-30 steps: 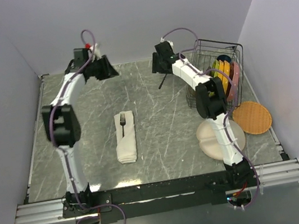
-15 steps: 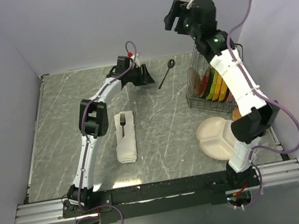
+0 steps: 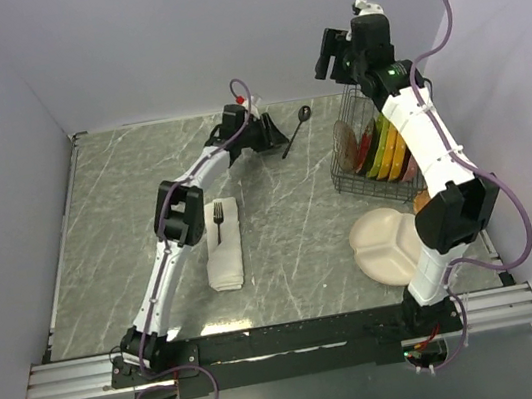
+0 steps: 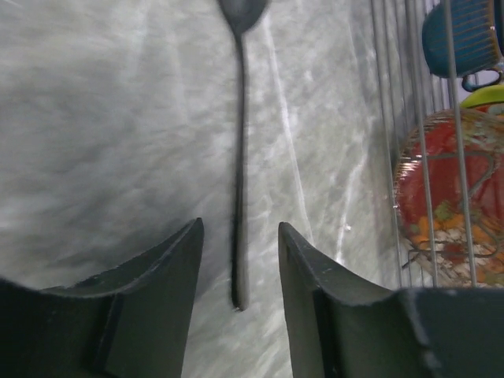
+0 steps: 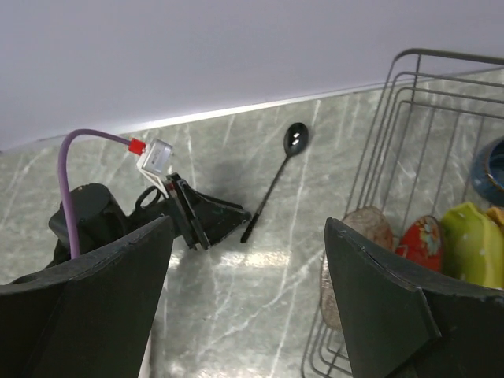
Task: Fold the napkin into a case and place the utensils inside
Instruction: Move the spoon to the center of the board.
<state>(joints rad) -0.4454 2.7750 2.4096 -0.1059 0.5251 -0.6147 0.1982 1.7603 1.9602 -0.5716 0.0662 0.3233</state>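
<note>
Hovering low at top centre, the left gripper [image 4: 240, 236] is straddling the spoon [image 4: 239, 150] handle's tip, jaws apart, not gripping. The right gripper [image 5: 248, 228] is hanging high at upper right, spread wide, empty. The fork [image 3: 217, 222] is lying on the folded napkin [image 3: 225, 259], left of centre.

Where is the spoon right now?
In the top view, the spoon lies far back on the table, between the left gripper and the wire rack.

Napkin [image 3: 226, 258]: cream-white cloth, folded into 1 narrow layered strip, flat, long axis near-to-far, left of ctr on table [image 3: 291, 226]. Dark fork [image 3: 217, 223] lies on its far end, tines pointing away. Dark spoon [image 3: 296, 131]: flat on table at back, well apart, diagonal, bowl far-right.
</note>
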